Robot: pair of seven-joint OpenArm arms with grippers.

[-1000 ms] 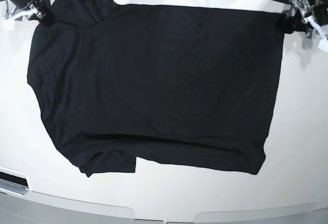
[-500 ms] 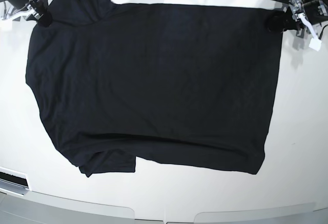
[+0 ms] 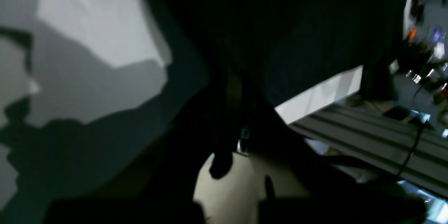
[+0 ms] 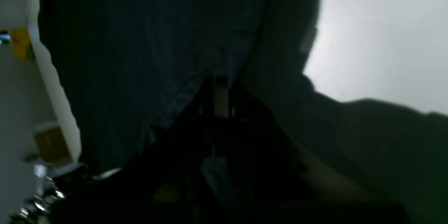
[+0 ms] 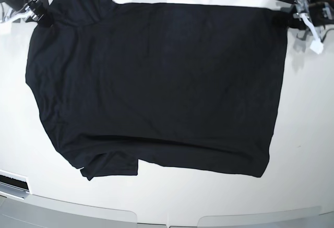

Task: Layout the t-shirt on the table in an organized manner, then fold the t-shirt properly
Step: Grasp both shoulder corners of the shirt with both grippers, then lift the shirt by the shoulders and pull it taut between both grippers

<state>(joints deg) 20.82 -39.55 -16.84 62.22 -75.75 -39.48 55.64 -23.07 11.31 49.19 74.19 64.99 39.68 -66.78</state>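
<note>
The t-shirt [image 5: 156, 87] is spread flat on the table [image 5: 308, 134]. Its two far corners are pinched — one in the clenched left gripper [image 5: 288, 20], one in the right gripper [image 5: 40, 13]. Folding seems begun; lifting both corners evenly nearward is called for.

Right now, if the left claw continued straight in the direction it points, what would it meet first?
The t-shirt. The left claw sits at the shirt's far corner, shut, seemingly on the fabric. In its wrist view, black cloth fills the space ahead, over the table. Depth there is dark and unclear, so this is a judgement.
</note>
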